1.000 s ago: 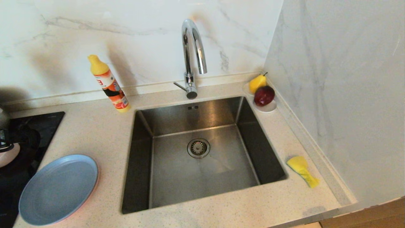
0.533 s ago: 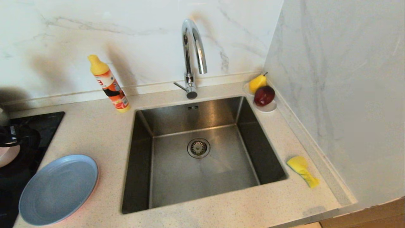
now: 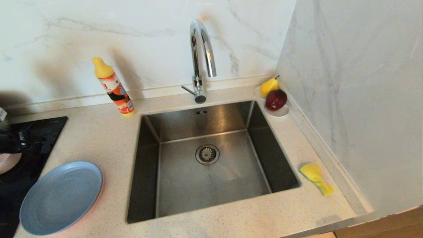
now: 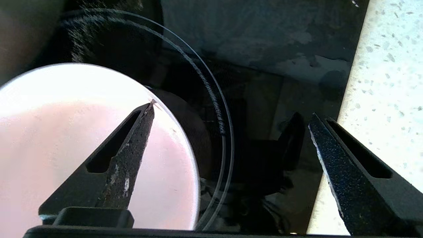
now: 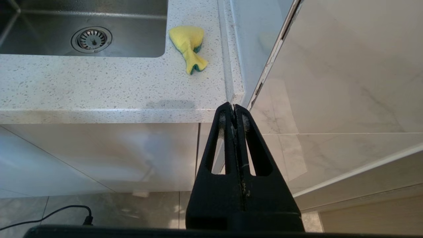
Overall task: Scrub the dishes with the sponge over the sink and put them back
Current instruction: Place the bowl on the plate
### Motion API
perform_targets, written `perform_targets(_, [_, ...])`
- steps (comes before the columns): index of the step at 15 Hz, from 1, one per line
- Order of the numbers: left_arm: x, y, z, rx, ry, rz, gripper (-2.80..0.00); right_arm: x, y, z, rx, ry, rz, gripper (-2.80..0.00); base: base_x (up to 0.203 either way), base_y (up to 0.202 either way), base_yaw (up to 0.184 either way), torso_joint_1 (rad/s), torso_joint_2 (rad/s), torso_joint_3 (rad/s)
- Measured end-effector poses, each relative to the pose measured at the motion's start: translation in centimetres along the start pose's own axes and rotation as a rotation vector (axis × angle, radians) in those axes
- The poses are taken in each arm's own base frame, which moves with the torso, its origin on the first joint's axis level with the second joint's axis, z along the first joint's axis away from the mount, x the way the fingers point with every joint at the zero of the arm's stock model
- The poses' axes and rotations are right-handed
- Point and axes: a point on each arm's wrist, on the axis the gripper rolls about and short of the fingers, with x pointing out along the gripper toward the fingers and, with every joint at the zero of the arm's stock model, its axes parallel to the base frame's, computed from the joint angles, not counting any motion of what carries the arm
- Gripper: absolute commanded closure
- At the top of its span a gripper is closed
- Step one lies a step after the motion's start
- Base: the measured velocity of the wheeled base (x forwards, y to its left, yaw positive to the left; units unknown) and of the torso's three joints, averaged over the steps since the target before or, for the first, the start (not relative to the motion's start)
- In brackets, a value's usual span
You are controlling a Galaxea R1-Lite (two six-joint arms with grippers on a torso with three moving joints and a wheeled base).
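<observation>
Left gripper (image 4: 231, 112) is spread wide over the black glass cooktop (image 4: 264, 49), far left, one finger above the pale pink round dish (image 4: 59, 132). The rim should be straddled before closing. Yellow soft sponge (image 3: 315, 178) lies on the speckled table (image 3: 99, 138) right of the steel sink (image 3: 214, 158); blue-grey round plate (image 3: 61, 197) near left. Right gripper (image 5: 234, 114) is clenched, parked above table height.

Orange detergent bottle (image 3: 114, 88) upright on speckled tabletop (image 3: 99, 138); chrome faucet (image 3: 200, 59) behind; pear (image 3: 268, 86), apple (image 3: 276, 99) on saucer (image 3: 281, 113); black cooktop (image 3: 36, 132) at left.

Plate (image 3: 61, 197) on counter (image 3: 102, 138) left of sink (image 3: 211, 158), sponge (image 3: 315, 178) right, bottle (image 3: 114, 88) behind
</observation>
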Motion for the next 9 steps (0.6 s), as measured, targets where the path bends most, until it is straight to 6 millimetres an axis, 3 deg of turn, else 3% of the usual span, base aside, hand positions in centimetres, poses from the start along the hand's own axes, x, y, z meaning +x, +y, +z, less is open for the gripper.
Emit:
perform_targets(2, [0.06,-0.15,-0.18,-0.008,0.012,-0.004,-2.80,0.00,0.00,0.00,0.000,0.000,0.000,0.00,0.000,0.000,0.000,0.000,0.00,0.000])
perform_targets(3, [0.08,-0.21,-0.30,-0.011,0.021,-0.006,0.00,0.00,0.00,0.00,0.000,0.000,0.000,0.00,0.000,0.000,0.000,0.000,0.00,0.000])
perform_targets(9, [0.05,-0.54,0.06,-0.015,0.017,-0.011,0.00,0.00,0.00,0.00,0.000,0.000,0.000,0.00,0.000,0.000,0.000,0.000,0.00,0.000])
